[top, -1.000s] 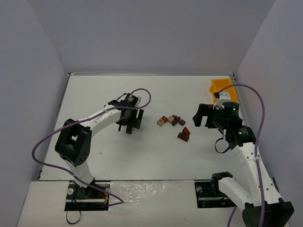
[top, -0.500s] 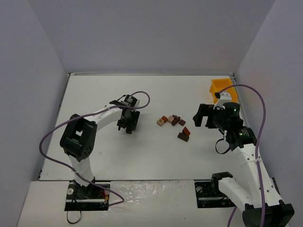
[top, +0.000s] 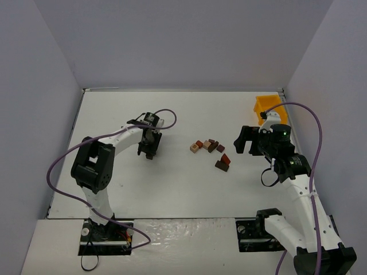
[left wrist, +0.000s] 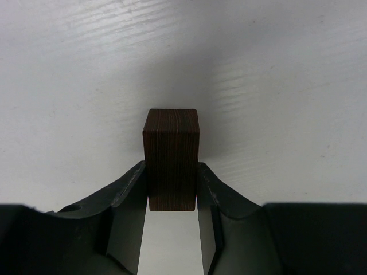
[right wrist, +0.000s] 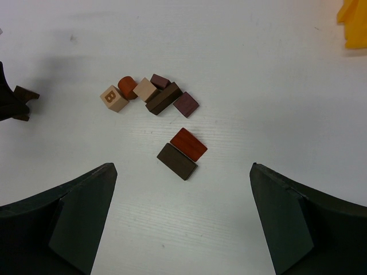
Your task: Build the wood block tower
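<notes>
Left pincer (top: 148, 150) has narrowed its jaws since a second ago and drifted slightly farther from the block pile; right pincer (top: 243, 140) unchanged.

Left pincer: clenched on a dark brown block (left wrist: 171, 160). Both fingers (left wrist: 131, 189) press its sides, and the block sticks out forward past the tips, over the white table (top: 172, 189) (contact with the table not discernible).

Right pincer: released, jaws spread wide, nothing between them, hovering above the table.

Ahead of the right pincer, nearest it, the tower (right wrist: 182, 152): a reddish piece touching a dark brown one (stacked or side by side, cannot tell). Just beyond that lie the loose blocks (right wrist: 150, 93), bunched together in tan, reddish, dark brown and purplish, one tan cube lettered. The bunch lies between the two pincers, well apart from the left one.

Yellow bin (top: 267, 106) sits far ahead of the right pincer, to its right.
</notes>
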`<state>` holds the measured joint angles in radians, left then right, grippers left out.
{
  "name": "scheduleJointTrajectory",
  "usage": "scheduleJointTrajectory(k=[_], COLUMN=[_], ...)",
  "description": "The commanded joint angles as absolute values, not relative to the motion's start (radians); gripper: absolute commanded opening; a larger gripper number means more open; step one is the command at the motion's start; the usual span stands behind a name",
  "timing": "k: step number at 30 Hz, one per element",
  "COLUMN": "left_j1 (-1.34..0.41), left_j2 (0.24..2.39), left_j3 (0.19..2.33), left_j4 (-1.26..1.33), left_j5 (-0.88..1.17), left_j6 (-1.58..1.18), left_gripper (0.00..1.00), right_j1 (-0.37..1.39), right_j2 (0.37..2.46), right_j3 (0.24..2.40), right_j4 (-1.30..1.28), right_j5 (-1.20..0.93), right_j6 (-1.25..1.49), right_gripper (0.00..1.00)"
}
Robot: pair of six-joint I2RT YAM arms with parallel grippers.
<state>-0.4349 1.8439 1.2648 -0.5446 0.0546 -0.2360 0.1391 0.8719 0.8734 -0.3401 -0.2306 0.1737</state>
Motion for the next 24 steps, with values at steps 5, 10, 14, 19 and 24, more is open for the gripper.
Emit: scheduleJointTrajectory(k=[5,10,14,19,24], left_j1=[-0.348,-0.316,-0.311,-0.283,-0.245], left_j2=[1.785,1.822,1.864,1.907,1.933], left_j3=[1.359,1.396,1.43,1.456,1.496], left_j4=[-0.54,-0.559,-0.574,-0.576,-0.6], left_j5=[0.167,0.209,0.225,0.272,0.352], left_j6=[0.086,0.198,0.309,0.415,0.479], left_gripper=[0.0,0.0,0.0,0.0,0.01], right_j1=[0.146,0.146,0.147,0.147,0.146], right_j2=[0.866,0.872,0.874,0.891,0.906], right_j3=[0.903,0.912,0.92,0.927,0.939], right_j4=[-0.285,-0.285,-0.285,-0.285,-0.286], right_j5=[-0.246,-0.249,-0.251,-0.257,-0.26], right_j6=[0.172,0.165,0.159,0.149,0.138], right_gripper=[1.0,1.0,1.0,1.0,1.0])
